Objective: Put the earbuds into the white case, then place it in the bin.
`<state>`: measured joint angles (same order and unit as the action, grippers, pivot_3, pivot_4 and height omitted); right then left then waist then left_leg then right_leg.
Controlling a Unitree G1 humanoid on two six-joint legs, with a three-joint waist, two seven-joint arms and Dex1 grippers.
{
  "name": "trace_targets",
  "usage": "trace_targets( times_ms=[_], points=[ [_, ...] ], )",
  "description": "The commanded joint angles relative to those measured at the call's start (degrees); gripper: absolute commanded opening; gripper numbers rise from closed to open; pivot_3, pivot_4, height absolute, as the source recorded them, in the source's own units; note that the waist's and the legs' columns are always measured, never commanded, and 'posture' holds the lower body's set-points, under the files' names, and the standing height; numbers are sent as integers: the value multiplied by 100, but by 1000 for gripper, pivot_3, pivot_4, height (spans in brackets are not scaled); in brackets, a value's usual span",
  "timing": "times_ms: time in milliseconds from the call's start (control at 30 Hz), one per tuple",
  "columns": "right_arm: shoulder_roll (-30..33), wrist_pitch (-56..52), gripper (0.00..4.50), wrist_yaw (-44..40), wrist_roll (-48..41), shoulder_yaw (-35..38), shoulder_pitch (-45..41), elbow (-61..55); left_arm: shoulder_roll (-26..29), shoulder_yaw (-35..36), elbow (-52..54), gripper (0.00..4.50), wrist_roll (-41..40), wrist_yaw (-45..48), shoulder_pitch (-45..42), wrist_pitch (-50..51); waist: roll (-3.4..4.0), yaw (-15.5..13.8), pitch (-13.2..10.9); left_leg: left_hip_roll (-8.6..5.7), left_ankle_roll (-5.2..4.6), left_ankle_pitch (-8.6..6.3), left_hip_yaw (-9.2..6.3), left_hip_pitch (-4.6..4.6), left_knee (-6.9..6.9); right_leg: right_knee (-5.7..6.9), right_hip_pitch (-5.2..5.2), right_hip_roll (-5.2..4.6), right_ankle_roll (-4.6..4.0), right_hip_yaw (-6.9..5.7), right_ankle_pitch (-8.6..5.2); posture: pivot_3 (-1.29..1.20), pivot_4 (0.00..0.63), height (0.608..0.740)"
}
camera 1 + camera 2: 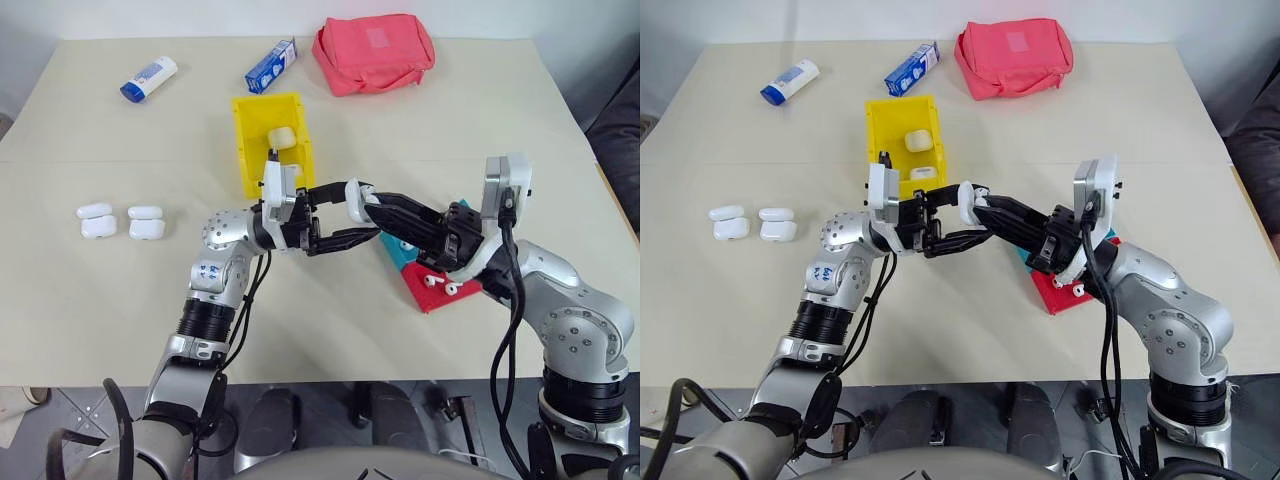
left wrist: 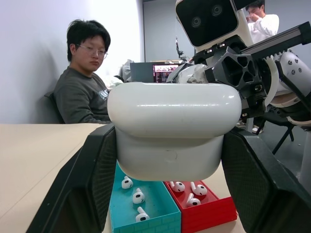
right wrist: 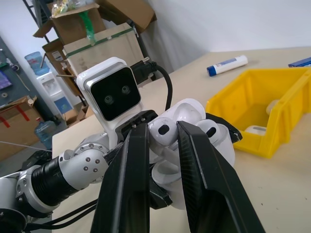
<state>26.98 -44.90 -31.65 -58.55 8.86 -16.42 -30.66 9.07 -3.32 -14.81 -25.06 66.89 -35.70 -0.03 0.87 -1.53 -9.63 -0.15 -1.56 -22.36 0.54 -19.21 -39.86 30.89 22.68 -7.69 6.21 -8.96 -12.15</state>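
Left gripper (image 1: pixel 343 222): clamps the white case (image 2: pixel 172 128) (lid open), near the bin (image 1: pixel 246 150).
Right gripper (image 3: pixel 163 145): pinches an earbud (image 3: pixel 163 130) at the case.

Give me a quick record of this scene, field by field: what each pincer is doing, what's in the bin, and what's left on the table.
left pincer: shut on the open white case
right pincer: pinching an earbud at the case
yellow bin: two white cases inside
teal tray: three earbuds
red tray: three earbuds
spare cases: two, on the table's left
far edge: pink pouch, blue-white carton, tube
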Motion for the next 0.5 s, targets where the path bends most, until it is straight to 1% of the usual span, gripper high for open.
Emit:
trace_targets(
  times_ms=[33, 200, 500],
  points=[
    [157, -332, 466, 438, 0, 77, 282, 141, -67, 227, 228, 2802, -237, -52, -164, -268, 0, -2, 0, 0, 0, 0, 0, 0, 0, 0, 0, 0, 0, 0, 0, 0, 150, 740],
    [148, -469, 466, 642, -136, -100, 317, 25, -152, 233, 81, 2802, -185, -75, -237, -390, 0, -1, 0, 0, -1, 0, -1, -1, 0, -1, 1, -1, 0, 0, 0, 0, 150, 740],
    [59, -635, 466, 1075, -671, -218, 245, -156, -199, 208, -24, 2802, -140, -127, -259, -462, 0, -3, 0, 1, -4, -2, -2, -3, 1, -3, 3, -3, -1, 0, -1, 0, 150, 740]
  ],
)
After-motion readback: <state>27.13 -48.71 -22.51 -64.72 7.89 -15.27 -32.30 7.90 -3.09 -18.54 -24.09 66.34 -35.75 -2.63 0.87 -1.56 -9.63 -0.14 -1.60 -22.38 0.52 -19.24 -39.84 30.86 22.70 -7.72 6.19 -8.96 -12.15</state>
